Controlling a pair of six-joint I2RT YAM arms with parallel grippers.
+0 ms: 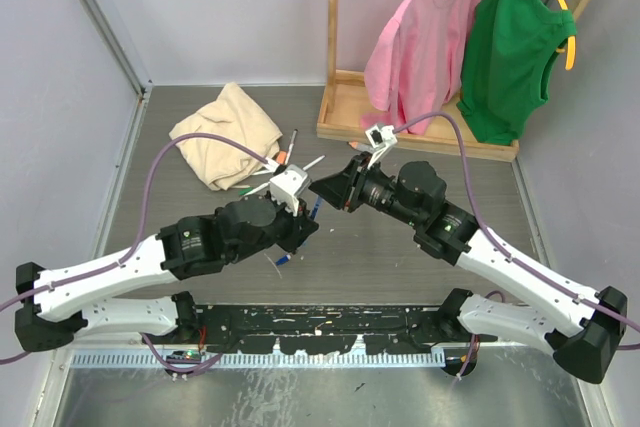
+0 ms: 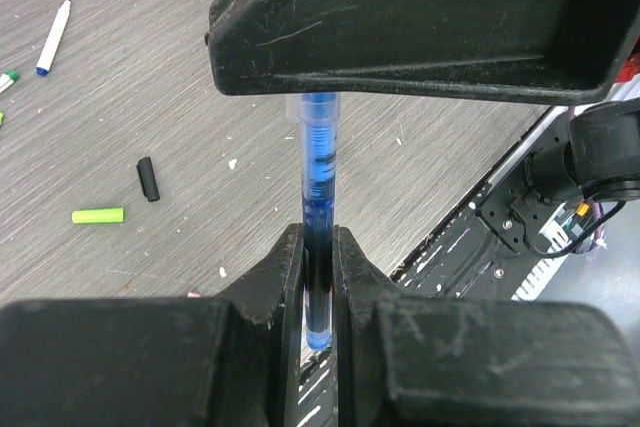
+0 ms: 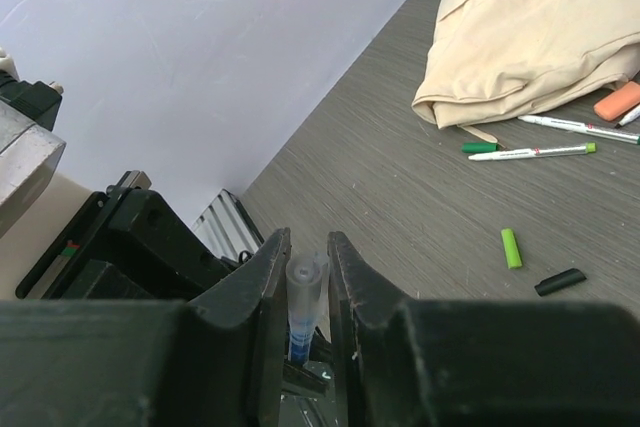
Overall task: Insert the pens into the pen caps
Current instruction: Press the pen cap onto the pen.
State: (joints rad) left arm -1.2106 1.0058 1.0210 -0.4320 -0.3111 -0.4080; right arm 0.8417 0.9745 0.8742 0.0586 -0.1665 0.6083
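My left gripper (image 2: pixel 318 237) is shut on a dark blue pen (image 2: pixel 318 187) and holds it above the table, pointing at the right gripper. My right gripper (image 3: pixel 305 247) is shut on a translucent pen cap (image 3: pixel 306 282). The pen's blue tip end sits inside this cap (image 2: pixel 318 107). In the top view the two grippers meet tip to tip, left (image 1: pixel 308 209) and right (image 1: pixel 326 187). A lime green cap (image 2: pixel 98 215) and a black cap (image 2: pixel 148 179) lie loose on the table. Loose white pens (image 3: pixel 540 152) lie near the cloth.
A beige cloth (image 1: pixel 228 134) lies at the back left, with pens and an orange piece (image 3: pixel 617 102) by it. A wooden clothes rack (image 1: pixel 400 132) with pink and green garments stands at the back right. A white pen with a blue tip (image 2: pixel 53 37) lies apart.
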